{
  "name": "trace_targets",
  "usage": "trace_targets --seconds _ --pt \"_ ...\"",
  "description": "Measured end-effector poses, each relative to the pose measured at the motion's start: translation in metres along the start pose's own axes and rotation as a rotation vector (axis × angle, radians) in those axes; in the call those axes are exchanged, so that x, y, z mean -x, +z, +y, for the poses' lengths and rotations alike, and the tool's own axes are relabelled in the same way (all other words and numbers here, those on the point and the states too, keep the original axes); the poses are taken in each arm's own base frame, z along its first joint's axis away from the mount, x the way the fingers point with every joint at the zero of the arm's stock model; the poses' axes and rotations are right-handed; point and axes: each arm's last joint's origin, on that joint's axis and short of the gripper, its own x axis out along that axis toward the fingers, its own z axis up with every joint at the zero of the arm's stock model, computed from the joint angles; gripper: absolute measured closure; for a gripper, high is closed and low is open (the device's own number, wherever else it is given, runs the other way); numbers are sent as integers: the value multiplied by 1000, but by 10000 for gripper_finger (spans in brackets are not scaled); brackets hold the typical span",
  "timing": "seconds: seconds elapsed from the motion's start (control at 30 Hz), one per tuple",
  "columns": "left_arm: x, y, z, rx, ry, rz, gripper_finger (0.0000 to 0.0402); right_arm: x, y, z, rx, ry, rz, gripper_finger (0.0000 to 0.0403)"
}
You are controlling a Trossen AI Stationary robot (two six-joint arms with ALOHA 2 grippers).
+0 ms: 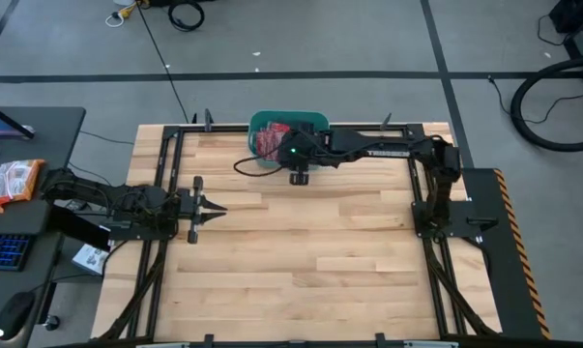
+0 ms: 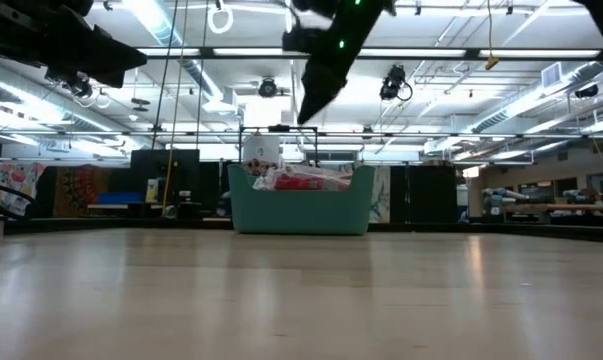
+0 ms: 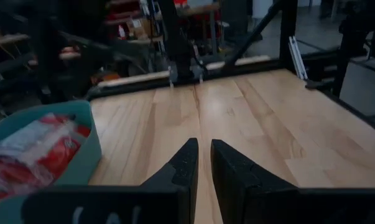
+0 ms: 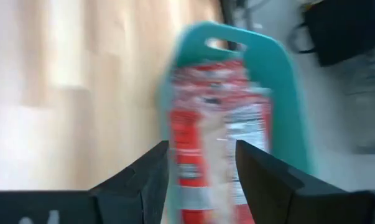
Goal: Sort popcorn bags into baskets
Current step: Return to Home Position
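Observation:
The teal basket (image 1: 262, 123) stands at the middle of the table's far edge, and several red popcorn bags (image 1: 272, 143) lie piled inside it. The low view shows the basket (image 2: 301, 212) with the bags (image 2: 306, 180) heaped just above its rim. My right gripper (image 1: 299, 176) hangs over the basket's near side, well above it (image 2: 316, 95), pointing down and open. In its wrist view, the bags (image 4: 218, 124) and the basket rim (image 4: 287, 81) show between its spread fingers (image 4: 203, 162). My left gripper (image 1: 218, 208) waits at the table's left, shut, and points across the bare wood (image 3: 203, 152).
A side desk left of the table holds orange-white packets (image 1: 11, 182), a keyboard (image 1: 1, 249) and a mouse (image 1: 15, 311). Black frame rails (image 1: 422, 193) run along the table's sides. Bare wood (image 1: 310, 261) fills the middle and near part of the table.

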Motion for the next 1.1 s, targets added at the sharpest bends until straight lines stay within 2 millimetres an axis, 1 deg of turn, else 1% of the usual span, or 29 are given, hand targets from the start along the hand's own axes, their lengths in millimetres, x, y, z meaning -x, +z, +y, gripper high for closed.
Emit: trace_targets --seconds 0.07,0.13,0.23,0.37,0.43,0.5,0.63,0.77,0.97,1.1 --pt "2 3 1 0 9 -33 353 14 0 0 -90 75 -31 215" --pt "7 5 3 8 15 -65 353 26 -6 0 -154 123 -61 215" --pt "17 5 5 19 17 -81 353 40 -21 4 -222 130 -81 215" --pt "28 4 8 29 -10 -118 353 51 -47 15 -320 133 -145 215" --pt "31 0 7 34 -21 -153 354 54 -62 23 -374 139 -190 215" --pt "31 -9 6 29 -17 -186 354 54 -79 32 -426 148 -235 215" --pt "24 -21 5 38 30 -224 354 56 -112 47 -532 172 -317 215" --pt "22 -26 5 82 33 -246 354 59 -146 62 -609 198 -399 215" --pt "20 -32 0 133 -85 -253 354 59 -194 73 -715 220 -589 215" --pt "19 -33 -1 158 -100 -276 354 58 -223 79 -761 223 -686 215"
